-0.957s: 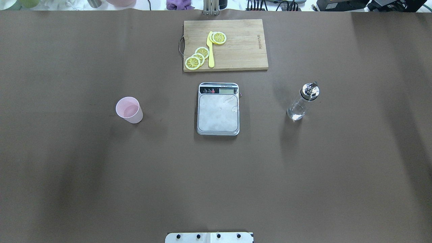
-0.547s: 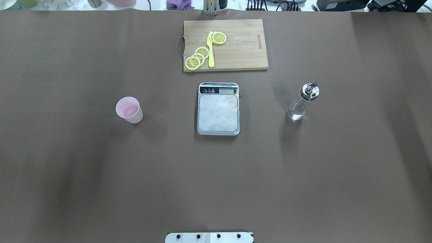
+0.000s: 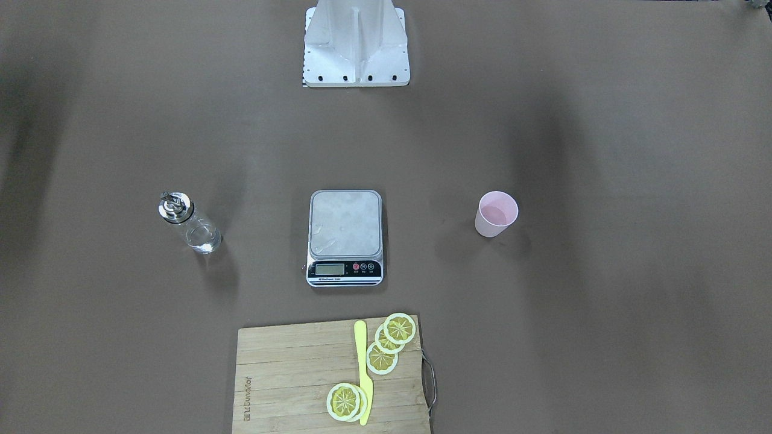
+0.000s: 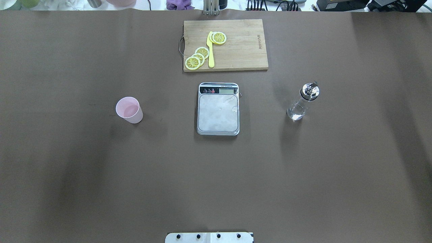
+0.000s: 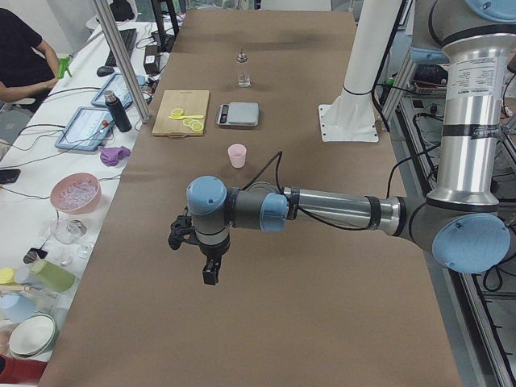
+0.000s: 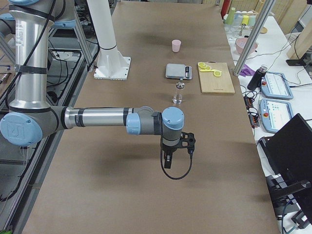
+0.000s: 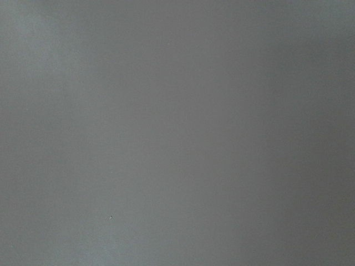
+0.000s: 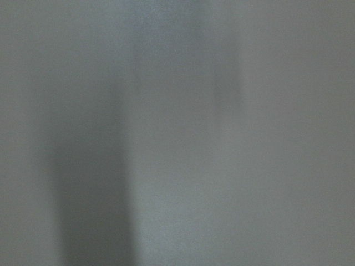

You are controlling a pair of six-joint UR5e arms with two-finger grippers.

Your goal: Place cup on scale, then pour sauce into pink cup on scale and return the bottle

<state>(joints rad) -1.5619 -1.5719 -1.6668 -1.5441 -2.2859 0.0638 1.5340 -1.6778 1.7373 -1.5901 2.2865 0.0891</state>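
The pale pink cup [image 4: 129, 110] stands upright on the brown table, left of the scale [image 4: 218, 113]; it also shows in the front view [image 3: 496, 214]. The scale's steel platform [image 3: 345, 224] is bare. The clear glass bottle [image 4: 300, 103] with a metal pourer cap stands right of the scale. My left gripper [image 5: 208, 270] hangs above the table's near end in the exterior left view, far from the cup [image 5: 236, 156]. My right gripper [image 6: 167, 161] hangs short of the bottle [image 6: 179, 92]. I cannot tell whether either is open or shut. Both wrist views show only blurred table.
A wooden cutting board [image 4: 243, 50] with lemon slices [image 4: 197, 57] and a yellow knife [image 4: 211, 50] lies beyond the scale. The robot's white base plate [image 4: 209, 237] is at the near edge. Bowls, bottles and tablets [image 5: 85, 129] sit on a side bench.
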